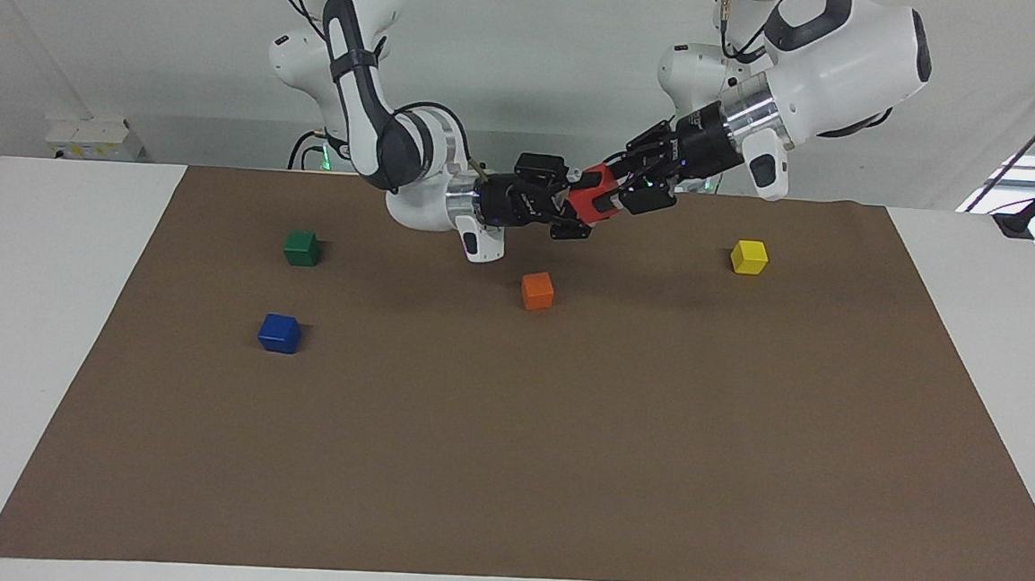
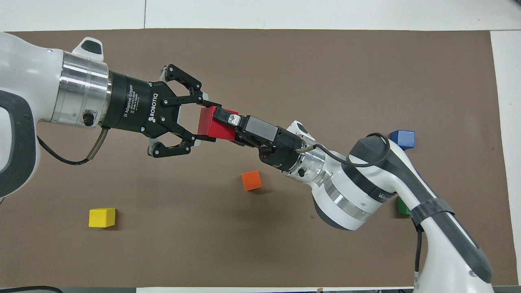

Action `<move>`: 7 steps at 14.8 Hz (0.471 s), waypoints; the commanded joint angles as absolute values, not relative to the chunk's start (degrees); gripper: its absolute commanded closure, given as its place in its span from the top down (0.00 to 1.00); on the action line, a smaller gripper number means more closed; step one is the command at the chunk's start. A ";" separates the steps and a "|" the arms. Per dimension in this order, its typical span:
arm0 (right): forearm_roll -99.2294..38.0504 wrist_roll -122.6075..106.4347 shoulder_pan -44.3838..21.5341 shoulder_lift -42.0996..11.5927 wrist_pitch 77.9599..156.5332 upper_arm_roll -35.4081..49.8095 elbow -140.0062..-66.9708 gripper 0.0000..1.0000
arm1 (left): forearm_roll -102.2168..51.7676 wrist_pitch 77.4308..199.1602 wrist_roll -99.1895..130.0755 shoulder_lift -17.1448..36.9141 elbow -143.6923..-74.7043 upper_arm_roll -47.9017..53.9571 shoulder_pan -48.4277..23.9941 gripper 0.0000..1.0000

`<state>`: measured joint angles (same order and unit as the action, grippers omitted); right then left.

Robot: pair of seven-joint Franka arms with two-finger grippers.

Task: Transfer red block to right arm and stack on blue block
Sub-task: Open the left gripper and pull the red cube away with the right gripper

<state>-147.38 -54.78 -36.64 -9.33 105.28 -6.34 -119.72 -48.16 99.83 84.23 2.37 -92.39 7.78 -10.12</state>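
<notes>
We find the red block (image 2: 213, 127) held in the air over the mat (image 1: 506, 469), above a bare stretch of it near the orange cube (image 1: 537, 290), with both grippers on it at once. The left gripper (image 2: 202, 121) clamps it across two side faces; the right gripper (image 2: 226, 122) pinches it from the other end, one finger lying over its top.

We judge the block rigid, light and smooth-faced, a cube that should not deform under the pads but may twist if gripped off-centre. Flat, parallel faces are the sound place to hold it, leaving the underside free for stacking.

Count: one red block, one blue block (image 1: 279, 333) toward the right arm's end of the table, one green cube (image 1: 302, 248) just nearer the robots than it, one orange cube, one yellow cube (image 1: 749, 256). Five cubes, two arms.
</notes>
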 commanded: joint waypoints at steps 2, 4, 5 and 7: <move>-152.05 -54.05 -36.47 -8.88 106.26 -6.33 -119.44 0.00 | -45.36 99.75 84.81 2.20 -92.11 7.38 -10.81 1.00; -152.05 -53.97 -36.39 -8.88 106.17 -6.33 -119.44 0.00 | -45.26 99.76 84.81 2.11 -92.11 7.38 -10.81 1.00; -152.05 -53.96 -36.39 -8.88 106.17 -6.33 -119.44 0.00 | -45.26 99.76 84.81 2.11 -92.11 7.38 -10.81 1.00; -151.00 -53.09 -35.86 -8.35 106.61 -6.50 -119.53 0.00 | -45.26 99.67 84.81 2.11 -92.11 7.38 -10.81 1.00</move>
<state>-147.37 -53.99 -36.29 -9.32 105.28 -6.83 -119.43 -46.39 99.84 84.21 2.36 -92.39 7.78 -10.13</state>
